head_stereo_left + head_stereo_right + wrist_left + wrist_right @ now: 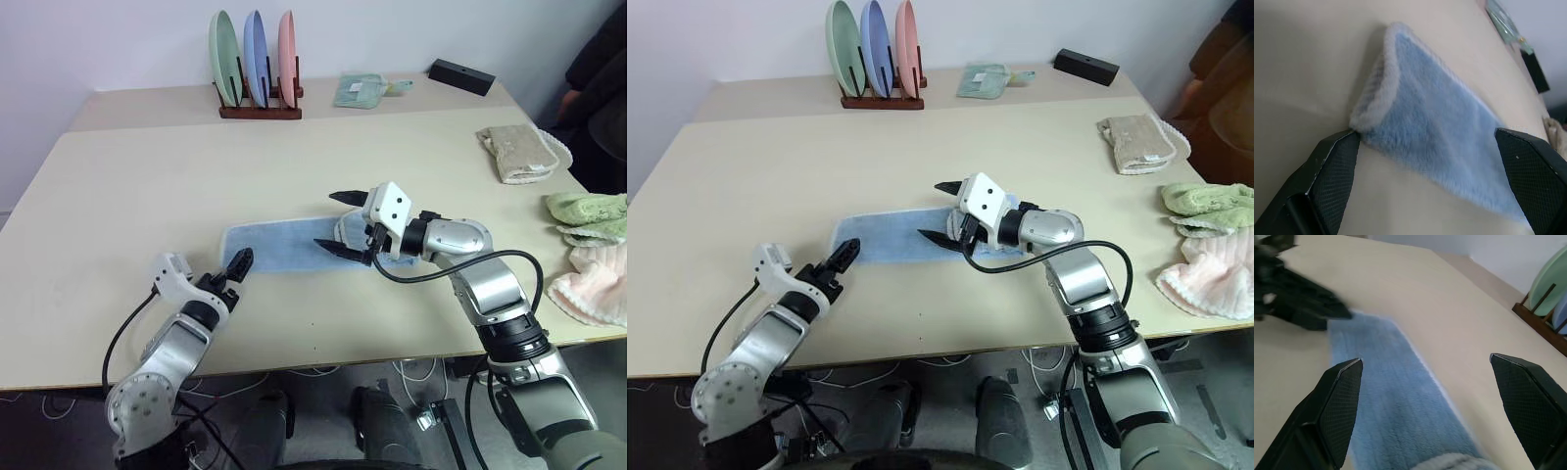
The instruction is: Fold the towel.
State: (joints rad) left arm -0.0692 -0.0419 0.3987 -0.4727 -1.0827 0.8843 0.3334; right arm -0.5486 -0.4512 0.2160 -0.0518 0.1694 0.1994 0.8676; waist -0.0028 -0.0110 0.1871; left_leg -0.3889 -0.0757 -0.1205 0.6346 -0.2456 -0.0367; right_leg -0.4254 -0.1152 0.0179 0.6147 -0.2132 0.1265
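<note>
The light blue towel lies on the table as a long narrow strip with a thin white edge, its right end doubled up under my right hand. My left gripper sits low at the strip's left end, open, with the rounded towel end just ahead of its fingers. My right gripper hovers open above the right part of the strip, pointing left along the towel. Nothing is held. The left gripper also appears far off in the right wrist view.
A wooden rack with three upright plates, a small green plastic pouch and a black box stand at the back. A beige quilted cloth, a fluffy green towel and a pink towel lie at the right edge, beside a person.
</note>
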